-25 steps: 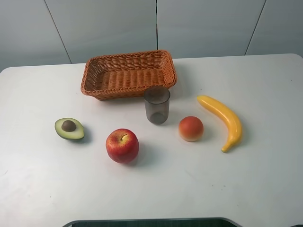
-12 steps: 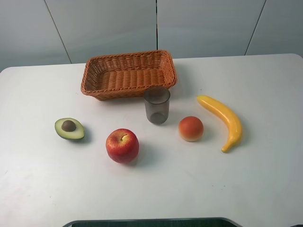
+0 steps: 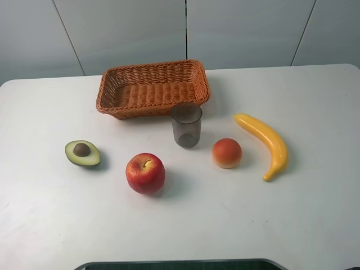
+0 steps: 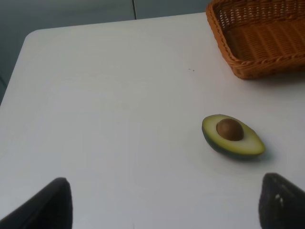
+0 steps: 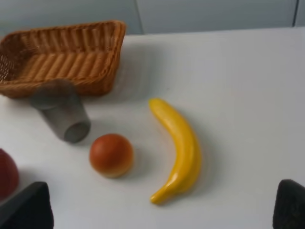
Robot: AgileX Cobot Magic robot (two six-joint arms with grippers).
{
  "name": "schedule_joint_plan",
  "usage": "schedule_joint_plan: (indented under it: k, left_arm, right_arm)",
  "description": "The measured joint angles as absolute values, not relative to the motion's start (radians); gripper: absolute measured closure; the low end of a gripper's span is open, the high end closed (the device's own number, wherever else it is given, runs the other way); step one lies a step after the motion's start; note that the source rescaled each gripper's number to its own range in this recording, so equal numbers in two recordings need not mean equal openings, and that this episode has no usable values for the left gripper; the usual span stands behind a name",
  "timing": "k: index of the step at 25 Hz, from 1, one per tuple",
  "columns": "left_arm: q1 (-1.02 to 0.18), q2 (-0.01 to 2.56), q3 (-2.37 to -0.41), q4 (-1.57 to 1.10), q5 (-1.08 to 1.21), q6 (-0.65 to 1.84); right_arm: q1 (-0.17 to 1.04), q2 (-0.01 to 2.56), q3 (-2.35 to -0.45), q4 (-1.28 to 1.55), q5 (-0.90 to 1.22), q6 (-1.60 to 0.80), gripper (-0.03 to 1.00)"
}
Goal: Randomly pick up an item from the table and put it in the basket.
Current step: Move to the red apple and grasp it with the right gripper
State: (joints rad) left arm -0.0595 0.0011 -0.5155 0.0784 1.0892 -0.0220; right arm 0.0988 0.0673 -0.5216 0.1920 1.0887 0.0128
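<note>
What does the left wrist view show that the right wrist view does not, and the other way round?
Only the left wrist view shows the avocado half. Only the right wrist view shows the banana, the peach-like fruit, the grey cup and an edge of the apple. Both views show part of the basket and the table.

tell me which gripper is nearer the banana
Right. The banana lies ahead of the right gripper; the left gripper faces the avocado, with no banana in its view.
</note>
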Motion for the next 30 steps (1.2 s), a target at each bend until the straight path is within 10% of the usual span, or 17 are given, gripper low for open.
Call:
schedule_joint_plan:
  k: [14, 30]
  left_arm:
    - [-0.060, 0.001, -0.515, 0.078, 1.089, -0.022]
    - [-0.060, 0.001, -0.515, 0.078, 1.089, -0.022]
  right_arm:
    - [0.147, 0.714, -0.782, 0.379, 1.152, -0.410, -0.03]
    - [0.883, 1.433, -1.024, 0.152, 0.991, -0.484, -0.03]
